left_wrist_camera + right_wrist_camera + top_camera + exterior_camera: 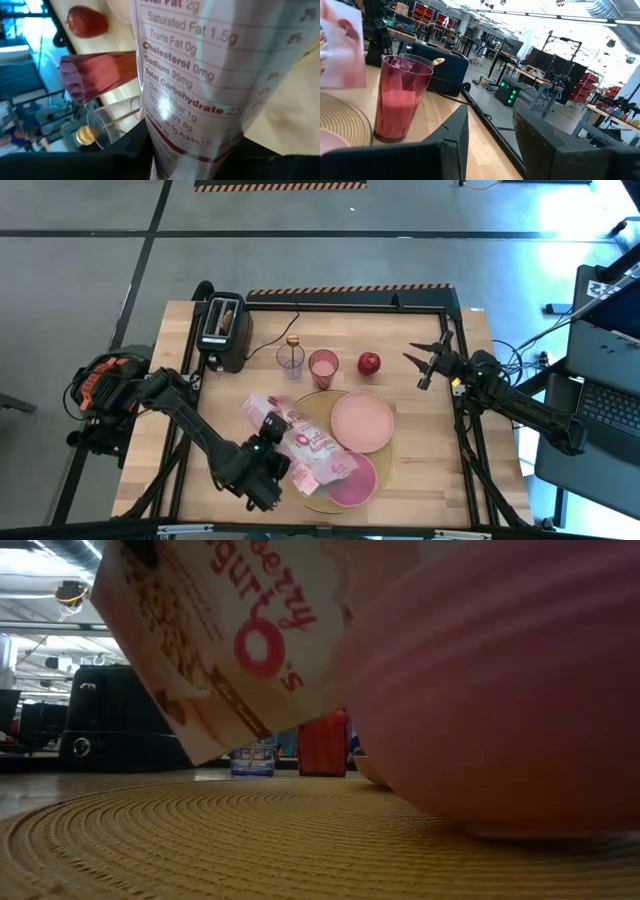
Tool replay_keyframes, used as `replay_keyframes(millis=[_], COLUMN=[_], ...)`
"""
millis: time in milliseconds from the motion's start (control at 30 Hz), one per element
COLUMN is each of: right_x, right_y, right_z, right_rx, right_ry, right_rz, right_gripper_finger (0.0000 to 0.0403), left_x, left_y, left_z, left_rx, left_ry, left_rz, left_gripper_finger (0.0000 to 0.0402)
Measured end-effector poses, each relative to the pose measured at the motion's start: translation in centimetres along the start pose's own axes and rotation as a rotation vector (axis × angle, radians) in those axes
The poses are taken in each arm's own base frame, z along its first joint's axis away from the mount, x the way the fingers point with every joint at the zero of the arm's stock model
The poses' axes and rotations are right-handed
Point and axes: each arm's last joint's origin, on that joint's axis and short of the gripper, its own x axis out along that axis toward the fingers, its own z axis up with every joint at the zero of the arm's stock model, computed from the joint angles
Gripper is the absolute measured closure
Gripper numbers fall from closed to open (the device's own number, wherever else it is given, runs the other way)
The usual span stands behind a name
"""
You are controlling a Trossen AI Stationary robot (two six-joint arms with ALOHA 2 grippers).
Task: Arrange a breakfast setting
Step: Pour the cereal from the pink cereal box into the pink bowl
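My left gripper (268,448) is shut on the pink-and-white cereal box (298,442), which is lifted and tilted over the tan placemat (318,502), with one end toward the deeper-pink bowl (355,482). The pale pink plate (362,421) lies on the mat's far part. The red apple (369,363) rests on the table beyond it. The gold spoon (293,341) stands in a clear glass (290,360). The brown toast (229,317) sticks up from the black toaster (222,332). My right gripper (425,366) is open and empty, to the right of the apple. My left gripper pinches the cereal box between its two fingers, with the nutrition panel (192,105) facing the wrist camera. The fingers come from the table's near left side and lie across the box. The box is clear of the mat and tilted (230,640); the contact itself is hidden by the box.
A pink tumbler (323,367) stands between the clear glass and the apple, and it also shows in the right wrist view (400,97). The toaster is at the far left. Bare wood (430,450) lies to the right of the placemat.
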Motion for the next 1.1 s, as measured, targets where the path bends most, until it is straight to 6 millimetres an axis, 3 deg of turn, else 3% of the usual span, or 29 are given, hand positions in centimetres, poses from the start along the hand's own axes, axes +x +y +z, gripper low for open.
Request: replay_keyframes(millis=[200, 533, 867, 1100], right_x=[0.0, 0.0, 0.0, 0.0], right_y=[0.0, 0.1, 0.2, 0.2], right_z=[0.0, -0.1, -0.5, -0.5], right_rx=[-0.017, -0.04, -0.034, -0.037], right_ry=[-0.003, 0.014, 0.047, 0.047], right_rz=[0.007, 0.014, 0.026, 0.025], right_gripper_finger=[0.0276, 0.0276, 0.0276, 0.0276], left_x=[-0.3, -3.5, -2.0, -1.2], left_y=[0.2, -0.2, -1.5, -1.0], left_z=[0.0, 0.2, 1.6, 1.9], left_rx=[-0.023, 0.079, 0.236, 0.285], left_ry=[-0.018, -0.136, -0.086, -0.048], left_rz=[0.079, 0.237, 0.358, 0.344], left_gripper_finger=[0.0271, 0.0271, 0.0271, 0.0271])
